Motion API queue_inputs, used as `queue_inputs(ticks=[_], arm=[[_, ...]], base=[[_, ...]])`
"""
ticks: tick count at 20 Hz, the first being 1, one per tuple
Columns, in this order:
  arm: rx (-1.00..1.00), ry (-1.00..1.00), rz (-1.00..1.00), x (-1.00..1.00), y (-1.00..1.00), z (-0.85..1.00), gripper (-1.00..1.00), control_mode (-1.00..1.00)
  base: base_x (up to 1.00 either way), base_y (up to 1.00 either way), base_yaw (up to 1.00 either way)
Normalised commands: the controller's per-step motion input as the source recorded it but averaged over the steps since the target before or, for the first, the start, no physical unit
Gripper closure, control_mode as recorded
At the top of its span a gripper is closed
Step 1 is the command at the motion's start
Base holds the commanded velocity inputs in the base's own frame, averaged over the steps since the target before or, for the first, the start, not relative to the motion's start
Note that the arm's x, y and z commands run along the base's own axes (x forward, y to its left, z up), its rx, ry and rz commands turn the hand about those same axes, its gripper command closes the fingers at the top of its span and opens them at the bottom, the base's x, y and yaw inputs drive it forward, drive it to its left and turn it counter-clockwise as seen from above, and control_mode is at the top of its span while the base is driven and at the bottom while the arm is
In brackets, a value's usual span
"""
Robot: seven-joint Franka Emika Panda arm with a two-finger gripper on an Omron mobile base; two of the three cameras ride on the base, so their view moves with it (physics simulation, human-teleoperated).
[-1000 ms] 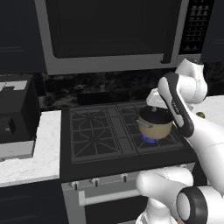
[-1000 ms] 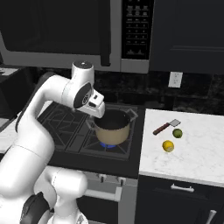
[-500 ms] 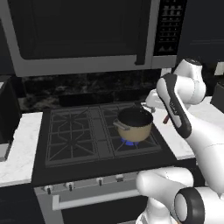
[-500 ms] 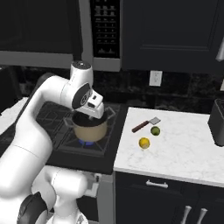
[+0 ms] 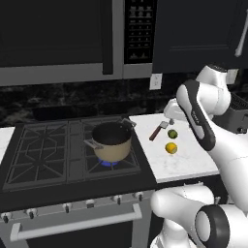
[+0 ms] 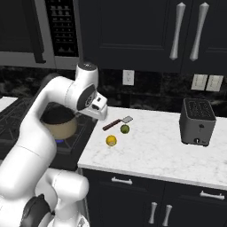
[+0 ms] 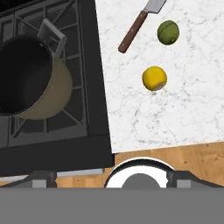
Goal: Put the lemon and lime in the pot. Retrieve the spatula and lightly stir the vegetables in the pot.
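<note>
Base driven right, one lemon (image 7: 154, 78), one pot (image 7: 30, 78)

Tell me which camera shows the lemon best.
The hand view: it looks straight down on the lemon, large and unblocked on the white counter, below the lime. The left base view shows it small, near the arm; the right base view shows it small too, in front of the spatula.

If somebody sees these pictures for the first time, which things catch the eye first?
Probably the lemon and the lime, bright on the white marble counter, with the spatula beside them. Next, the tan pot on the stove's front right burner, over a blue flame.
</note>
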Motion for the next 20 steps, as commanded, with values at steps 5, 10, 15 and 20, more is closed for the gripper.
queue_inputs(ticks=[5,10,15,20], arm=[[-0.02,0.14,-0.02,0.20,-0.32,-0.74,-1.00,-1.00],[-0.06,0.08,-0.06,0.52,-0.33,-1.00,-1.00,-1.00],[-0.02,0.03,0.00,0.45,-0.05,-0.84,-1.00,-1.00],[-0.05,0.00,0.00,0.15,0.00,-0.64,-1.00,-1.00]], base=[[0.00,0.00,0.00],[0.00,0.00,0.00],[0.00,0.00,0.00],[0.00,0.00,0.00]])
